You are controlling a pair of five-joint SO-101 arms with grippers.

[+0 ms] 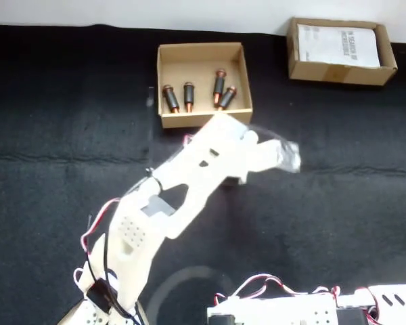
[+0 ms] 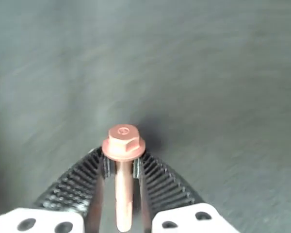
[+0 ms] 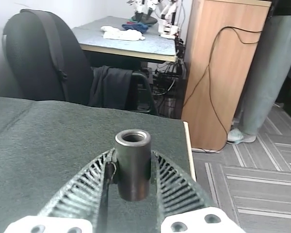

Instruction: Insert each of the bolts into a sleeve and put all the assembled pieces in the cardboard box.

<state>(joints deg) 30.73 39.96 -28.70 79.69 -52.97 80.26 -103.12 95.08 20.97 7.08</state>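
My left gripper [image 2: 122,158] is shut on a copper bolt [image 2: 122,145], which is held by its shank with the hex head pointing out over the dark mat. From above, this arm stretches to the table's middle, with its gripper [image 1: 279,154] just in front of the open cardboard box [image 1: 164,84]. Several assembled sleeve-and-bolt pieces [image 1: 220,84] lie inside that box. My right gripper [image 3: 132,160] is shut on a dark metal sleeve [image 3: 132,162], held upright with its open bore showing, near the table's side edge.
A second cardboard box [image 1: 304,68] with a printed sheet in it stands at the back right. The right arm's white body and wires [image 1: 311,308] lie along the front edge. The black mat [image 1: 338,203] covers the table. A chair and desks stand beyond it.
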